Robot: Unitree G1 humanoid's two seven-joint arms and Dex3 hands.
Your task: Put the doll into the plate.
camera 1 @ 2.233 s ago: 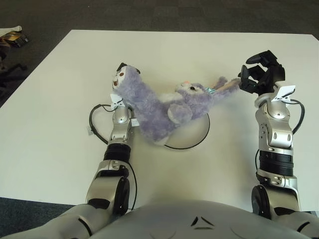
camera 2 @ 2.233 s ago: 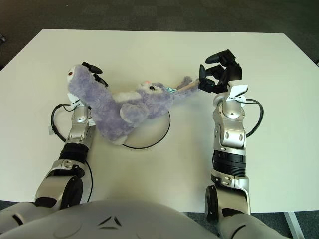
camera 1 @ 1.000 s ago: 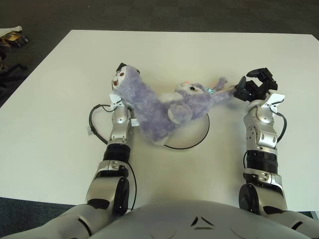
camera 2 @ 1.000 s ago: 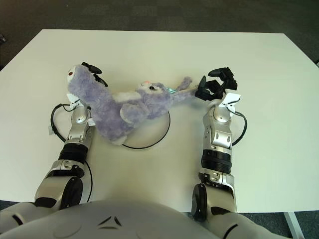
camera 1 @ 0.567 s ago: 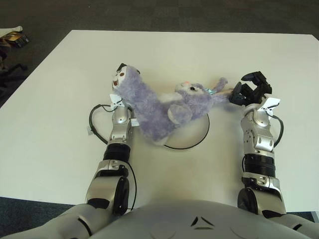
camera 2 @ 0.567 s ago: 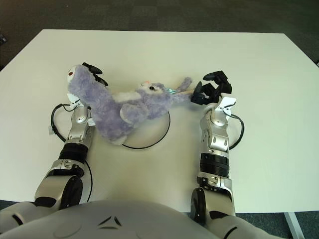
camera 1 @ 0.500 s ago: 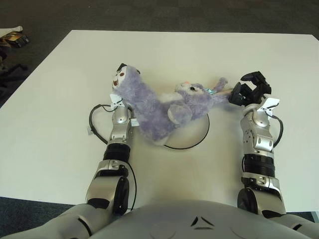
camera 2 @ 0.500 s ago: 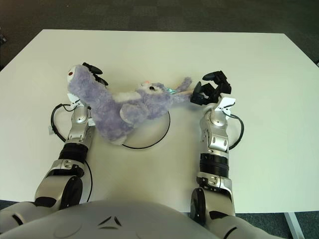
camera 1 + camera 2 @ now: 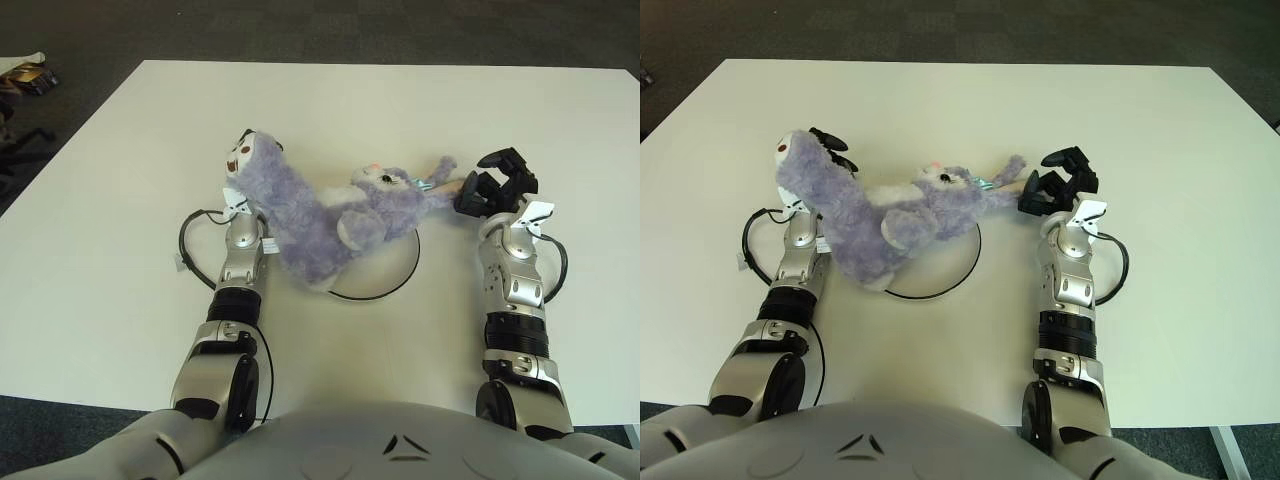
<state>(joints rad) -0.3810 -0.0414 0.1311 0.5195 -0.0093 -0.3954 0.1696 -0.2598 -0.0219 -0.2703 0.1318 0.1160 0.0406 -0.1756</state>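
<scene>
A purple plush doll (image 9: 320, 215) lies slantwise over the left part of a white plate (image 9: 395, 285) with a dark rim. Its lower end hangs past the plate's left rim. My left hand (image 9: 255, 140) is behind the doll's upper left end; its black fingers curl over that end and hold it up. My right hand (image 9: 485, 180) is to the right of the plate. Its fingers are closed at the tip of the doll's thin pinkish ear (image 9: 447, 180). In the right eye view this hand (image 9: 1052, 185) touches that tip.
The white table (image 9: 120, 300) reaches far to the left, right and back. A thin black cable (image 9: 185, 245) loops on it beside my left forearm. Dark carpet and some small items (image 9: 25, 75) lie beyond the table's far left corner.
My right hand has moved left and slightly toward me, with the tip of the doll's ear. The rest of the doll and my left hand have stayed put.
</scene>
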